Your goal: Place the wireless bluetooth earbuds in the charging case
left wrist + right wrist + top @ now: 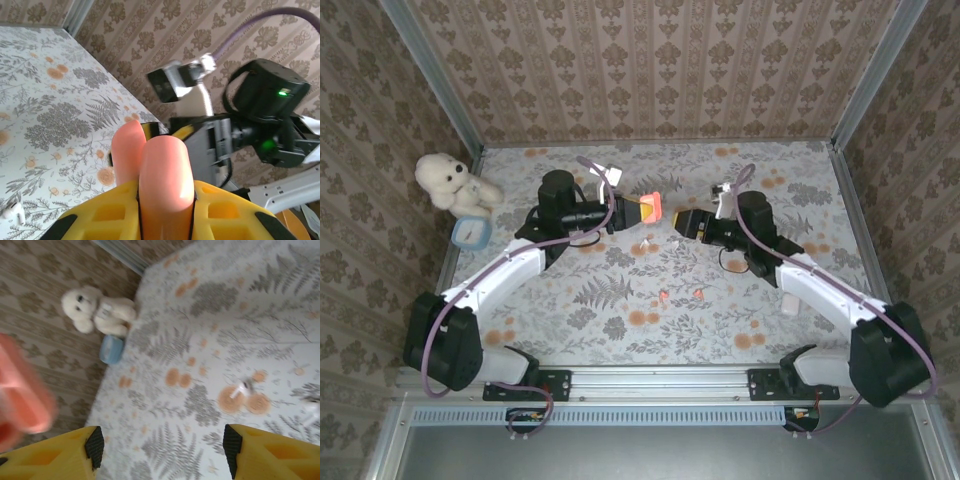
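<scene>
Your left end effector (638,211) is clamping shut on the orange charging case (651,207), holding it raised, likely for loading | right end effector (163,447) is hanging open, empty | white earbuds (242,388) are lying on the tabletop (225,315) below it

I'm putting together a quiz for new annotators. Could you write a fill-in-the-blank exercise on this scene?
1. The left gripper holds the pink-orange charging case; the right gripper has its jaws ___.
2. The teddy bear at the far left corner of the table is ___.
3. The rounded case beside it is ___.
4. The earbud lying on the table in the left wrist view is ___.
Missing words: open; white; blue; white.
</scene>
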Robot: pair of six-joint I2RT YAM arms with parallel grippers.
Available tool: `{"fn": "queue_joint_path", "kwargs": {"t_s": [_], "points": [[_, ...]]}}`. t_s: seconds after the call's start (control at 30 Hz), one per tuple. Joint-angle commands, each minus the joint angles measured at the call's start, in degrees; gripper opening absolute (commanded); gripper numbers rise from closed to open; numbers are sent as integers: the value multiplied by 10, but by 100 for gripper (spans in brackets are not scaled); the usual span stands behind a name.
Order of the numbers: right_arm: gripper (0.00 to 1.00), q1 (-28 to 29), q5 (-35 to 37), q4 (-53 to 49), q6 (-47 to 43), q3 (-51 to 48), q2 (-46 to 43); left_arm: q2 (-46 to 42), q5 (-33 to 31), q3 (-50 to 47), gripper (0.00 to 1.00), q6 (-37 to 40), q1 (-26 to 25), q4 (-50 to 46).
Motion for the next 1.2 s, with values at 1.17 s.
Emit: {"fn": "queue_joint_path", "kwargs": {"t_s": [1.17], "points": [[47, 60, 44, 232, 187, 22, 66, 11, -65, -54, 0, -130, -32, 214]]}}
